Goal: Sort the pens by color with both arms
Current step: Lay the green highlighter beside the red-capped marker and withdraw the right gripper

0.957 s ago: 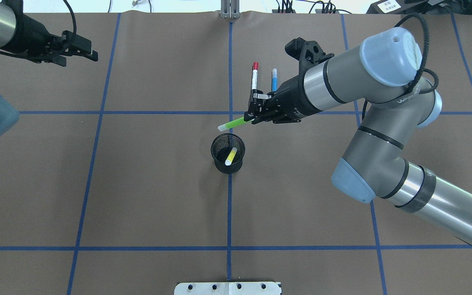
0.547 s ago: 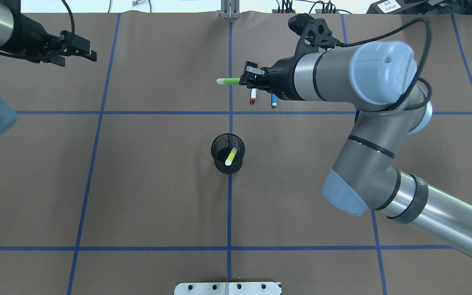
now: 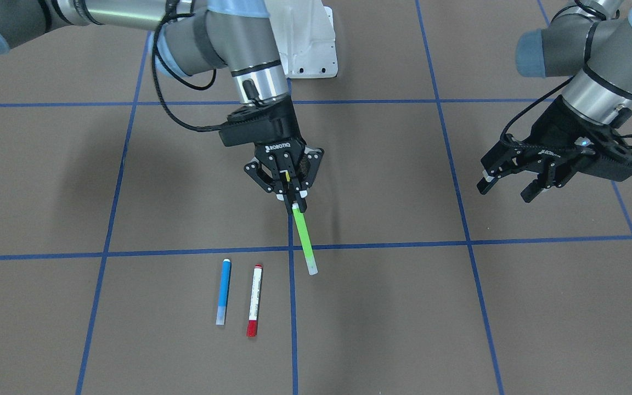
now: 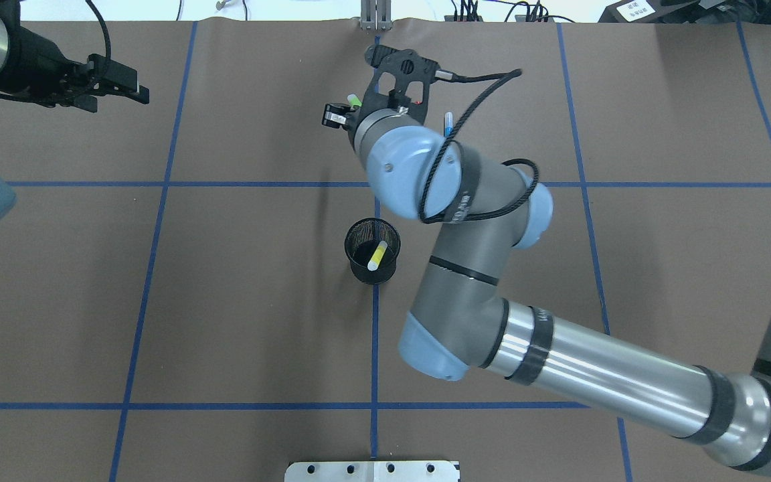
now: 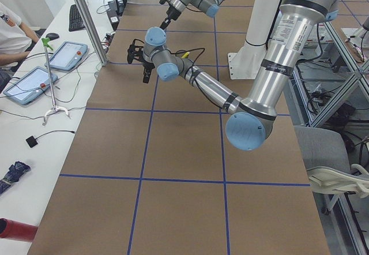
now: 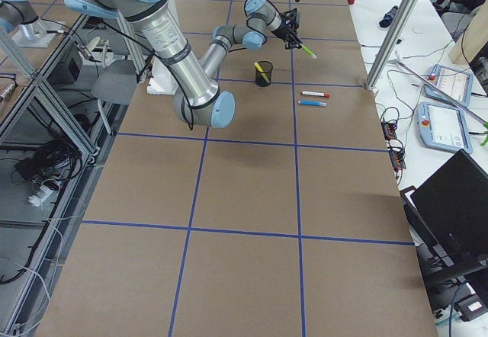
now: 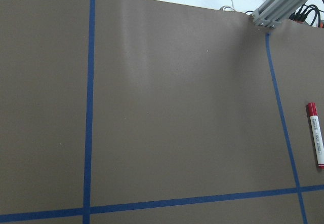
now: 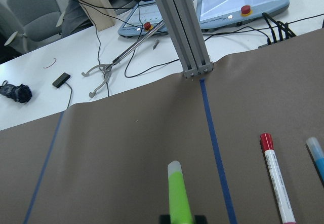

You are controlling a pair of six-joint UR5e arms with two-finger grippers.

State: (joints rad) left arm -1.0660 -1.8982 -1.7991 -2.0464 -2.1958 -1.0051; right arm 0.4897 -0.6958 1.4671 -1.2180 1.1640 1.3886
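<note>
I'm pinching the green pen (image 3: 305, 241) by its end in the right end effector (image 3: 294, 202), so it's risking swinging loose onto the red pen (image 3: 254, 299) just ahead.

Place was a robotics lab: brown-covered table (image 4: 245, 321) taped into a blue grid, aluminium-profile post (image 8: 178, 26) at its far edge, teach pendants (image 8: 243, 1) with red stop buttons and loose cables on a white bench (image 8: 86, 51) beyond, office chair (image 8: 35, 16) behind.
</note>
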